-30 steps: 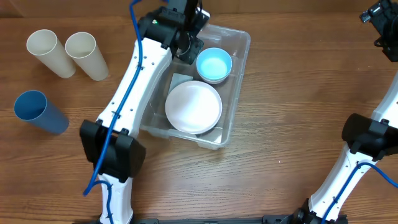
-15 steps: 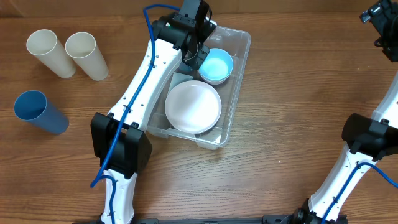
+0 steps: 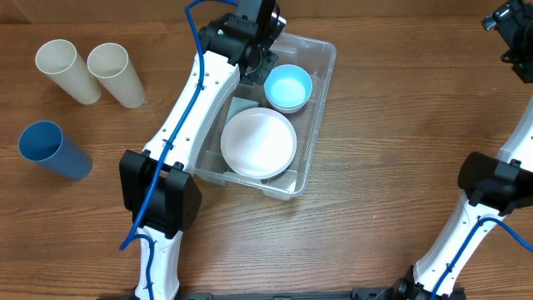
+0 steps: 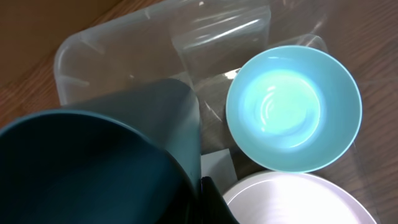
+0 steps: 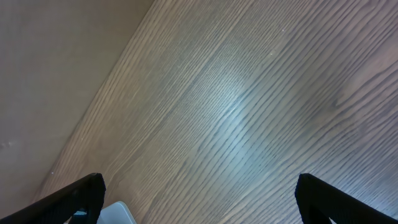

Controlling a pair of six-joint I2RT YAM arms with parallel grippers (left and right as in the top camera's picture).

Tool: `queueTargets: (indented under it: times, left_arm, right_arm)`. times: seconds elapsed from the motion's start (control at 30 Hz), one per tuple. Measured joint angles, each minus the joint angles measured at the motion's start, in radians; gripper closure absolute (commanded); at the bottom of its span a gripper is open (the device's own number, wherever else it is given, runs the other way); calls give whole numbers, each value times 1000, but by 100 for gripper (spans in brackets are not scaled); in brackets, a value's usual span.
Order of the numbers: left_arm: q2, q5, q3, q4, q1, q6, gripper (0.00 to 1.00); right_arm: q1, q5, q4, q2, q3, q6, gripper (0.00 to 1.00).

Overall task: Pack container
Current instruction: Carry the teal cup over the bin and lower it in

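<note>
Clear container (image 3: 321,98) sits mid-tabletop, a bit toward 12 o'clock in the overhead view. Inside it, a white bowl (image 3: 258,143) fills the 6 o'clock end. A light blue bowl (image 3: 288,87) sits at 1 o'clock, just beside the white one; cannot tell if the rims touch. A pale label (image 3: 241,108) shows on the floor at 9 o'clock, partly under the white bowl. Left arm (image 3: 193,117) crosses over the container's 9 o'clock wall and hides it. Well apart at 9 to 10 o'clock are two cream cups (image 3: 67,71) (image 3: 117,75), side by side. A blue cup (image 3: 54,150) is alone at 8 o'clock.

Tabletop (image 3: 391,167) is brown wood with visible grain. No room is visible beyond it.

Left hand (image 3: 256,33) hangs over the container's 11 o'clock corner, pointing down. Wrist view: it holds a dark teal cup (image 4: 93,162) by the rim, mouth toward the camera, one finger (image 4: 216,202) against the cup, above the bare floor beside the light blue bowl. Right hand (image 3: 510,33) is at the 2 o'clock edge over bare wood, fingers spread wide and holding nothing.
</note>
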Motion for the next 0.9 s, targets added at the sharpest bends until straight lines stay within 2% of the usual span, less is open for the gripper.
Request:
queueTargets:
  times: [0.7, 0.9]
  left_arm:
    - [48, 0, -4, 1, 0, 0, 96]
    - [57, -10, -4, 42, -1, -3, 72]
  right_arm:
    - [0, 0, 0, 0, 0, 0, 0]
    - [0, 0, 0, 0, 0, 1, 0]
